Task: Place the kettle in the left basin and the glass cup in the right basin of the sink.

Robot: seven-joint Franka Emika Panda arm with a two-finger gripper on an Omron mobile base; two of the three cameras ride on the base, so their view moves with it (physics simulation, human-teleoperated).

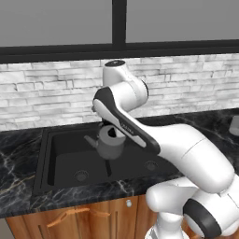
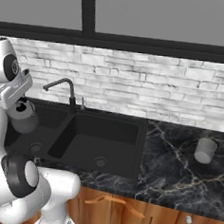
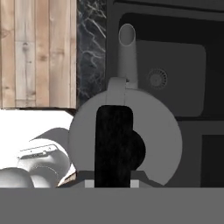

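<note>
You had the kettle (image 1: 110, 144) hanging over the left basin (image 1: 65, 158), the claw (image 3: 114, 179) nearly closed on its black arched handle. If it swung, the spout could hit the matte black divider. The smooth translucent glass cup (image 2: 205, 150) stood far right on the marbled surface (image 2: 176, 171).

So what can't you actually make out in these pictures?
- Gripper fingertips: hand view, hidden behind the kettle's black handle.
- Kettle's right side: left base view, covered by the arm.
- Left basin: right base view, partly blocked by the arm.
- Glass cup: left base view, cut off by the right edge.
- Right basin: left base view, partly behind the arm.
</note>
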